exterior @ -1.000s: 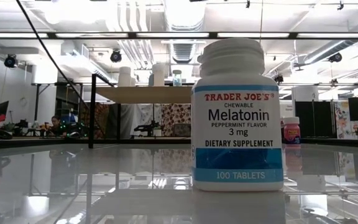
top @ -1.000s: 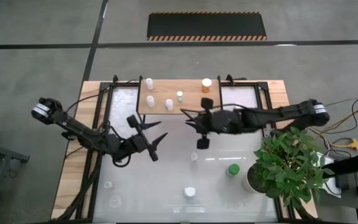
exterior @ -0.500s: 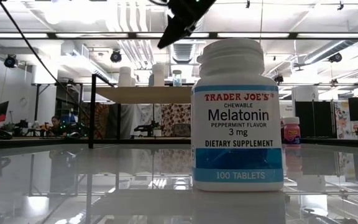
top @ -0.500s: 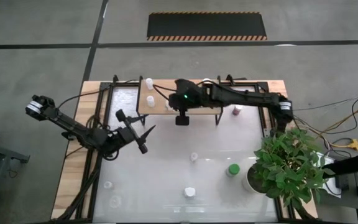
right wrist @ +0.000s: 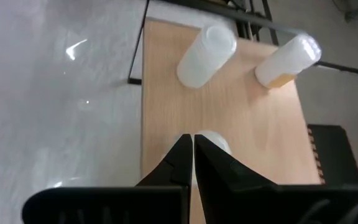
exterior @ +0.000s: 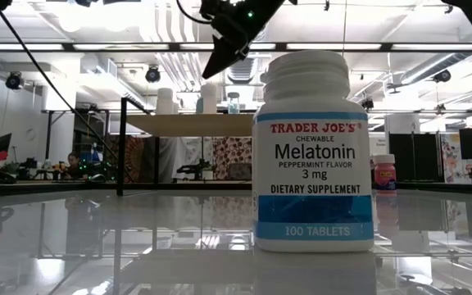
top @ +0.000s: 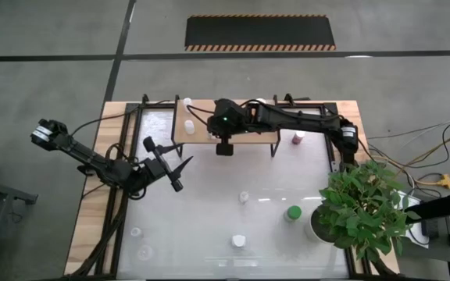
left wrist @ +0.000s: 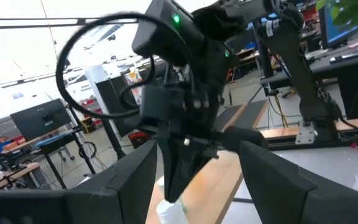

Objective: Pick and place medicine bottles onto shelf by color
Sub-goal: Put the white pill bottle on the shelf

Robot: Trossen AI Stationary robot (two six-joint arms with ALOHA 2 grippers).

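Observation:
The shelf (top: pixel 209 136) stands at the table's far middle, with two white bottles (top: pixel 187 125) visible at its left end. My right gripper (right wrist: pixel 193 155) reaches over the shelf from the right, slanting down, shut. Its tips hang over the cap of a third white bottle (right wrist: pixel 215 142). My left gripper (top: pixel 174 170) is open and empty above the table's left part, pointing at the right gripper (left wrist: pixel 173 186). A pink bottle (top: pixel 298 139), a green one (top: pixel 293 212) and white or clear ones (top: pixel 238 241) stand on the table. My right gripper's shut fingertips (exterior: pixel 206 75) stand right above the cap (left wrist: pixel 173 210) of a white bottle upright on the shelf. They come from the table's right side, slanting down. Whether they touch the cap, I cannot tell.
A potted plant (top: pixel 366 207) fills the near right corner. Clear bottles (top: pixel 135 232) stand at the near left and a small one (top: pixel 243 197) in the middle. The Melatonin bottle (exterior: pixel 313 152) stands close to the low camera. Black shelf legs (exterior: pixel 123 147) rise beside the left arm's cables.
My right gripper has swung from above the table's middle toward the far edge and the left, ending over the shelf and tipping further down; it has stayed shut. My left gripper has drawn back a little toward the table's left edge, still open.

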